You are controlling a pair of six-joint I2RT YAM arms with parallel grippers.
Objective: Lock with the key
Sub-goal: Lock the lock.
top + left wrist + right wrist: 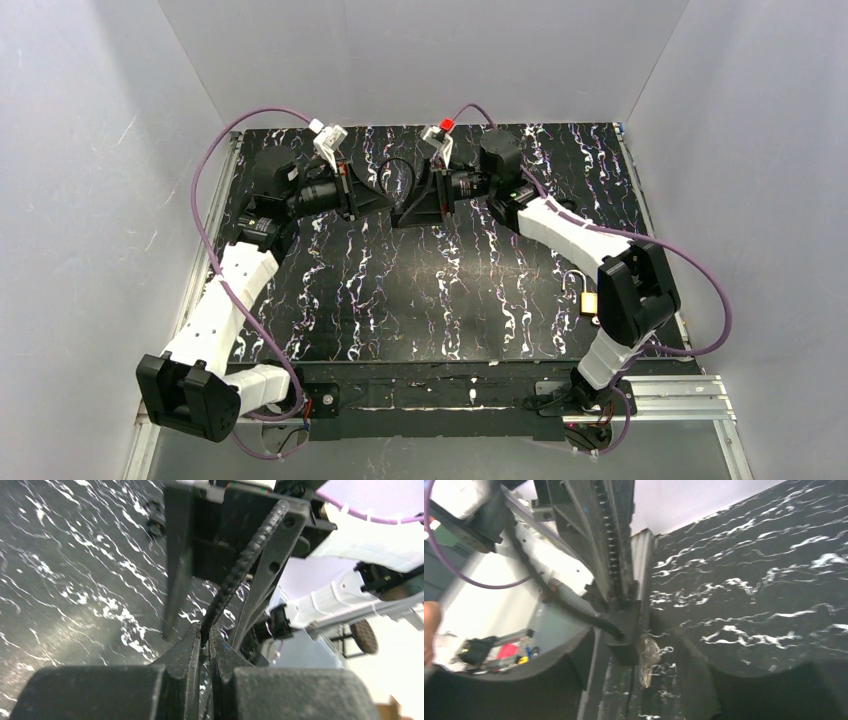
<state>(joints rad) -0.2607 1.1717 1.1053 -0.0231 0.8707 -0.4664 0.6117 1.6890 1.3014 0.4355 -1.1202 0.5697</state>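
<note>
**Handling the padlock: take the body, spare the shackle**

Find the lock [589,302] lying on the table [450,300] toward its right near part, just beside the elbow of the right arm [630,290] and well apart from both grippers. Expect a small, dense, rigid piece of brass: heavy for its size, hard, smooth and likely slippery under the pads. No risk of crushing. Pinch across the flat faces of the rectangular body, square and firm, to keep it from twisting out. Leave the silver shackle alone, since thin round steel tends to roll and pivot between pads. Cannot tell from here which way the keyhole faces.

Look to the far middle of the table for the grippers, meeting tip to tip. See the left gripper [204,642] with jaws together, clamped on a black braided cord [240,562] that rises from its tips. See the right gripper [408,208] with jaws well apart, standing on either side of that cord and of the left tips, apparently gripping nothing. Note a small glinting piece [648,655] low between the right jaws, perhaps the key, but too blurred to say.
</note>
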